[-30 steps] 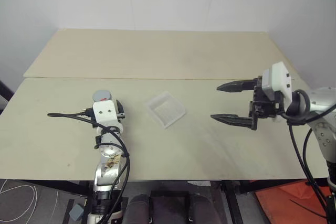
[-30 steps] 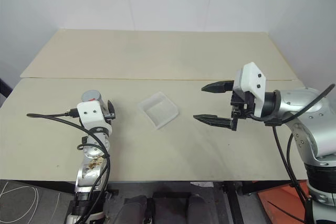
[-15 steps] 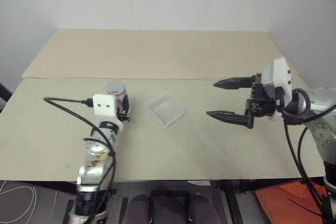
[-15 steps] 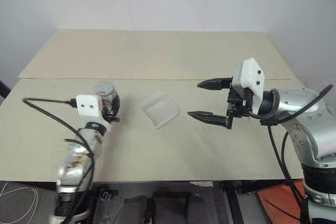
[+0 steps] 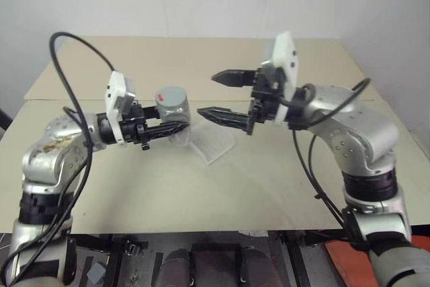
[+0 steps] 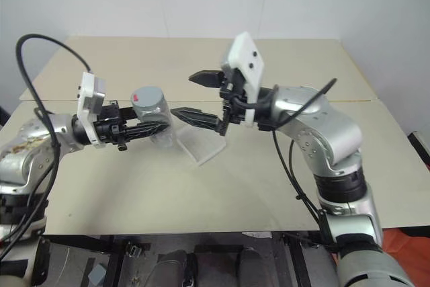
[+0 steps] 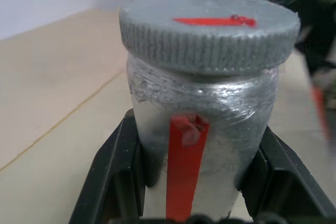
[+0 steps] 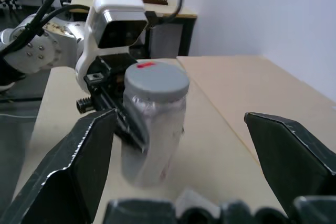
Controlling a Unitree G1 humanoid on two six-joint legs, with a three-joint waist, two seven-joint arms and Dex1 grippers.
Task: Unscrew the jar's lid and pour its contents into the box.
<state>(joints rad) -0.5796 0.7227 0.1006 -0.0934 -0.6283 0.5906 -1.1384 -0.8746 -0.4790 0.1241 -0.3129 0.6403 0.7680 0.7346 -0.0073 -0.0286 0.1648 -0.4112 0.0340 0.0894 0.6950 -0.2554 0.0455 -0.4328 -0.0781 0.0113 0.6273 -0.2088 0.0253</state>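
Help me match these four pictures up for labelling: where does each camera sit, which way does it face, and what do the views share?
Left eye and right eye views: on the head, looking forward and down over the table; both arms show, left gripper holding the jar above the box, right gripper open.
Left wrist view: along its own fingers at the jar and lid.
Right wrist view: between its own fingers toward the left gripper.
Shared: the jar, in every view.

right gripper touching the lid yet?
Apart. In the right wrist view the right gripper has its jaws spread wide, with table showing between each of them and the lid; the jar sits clamped in the left gripper.
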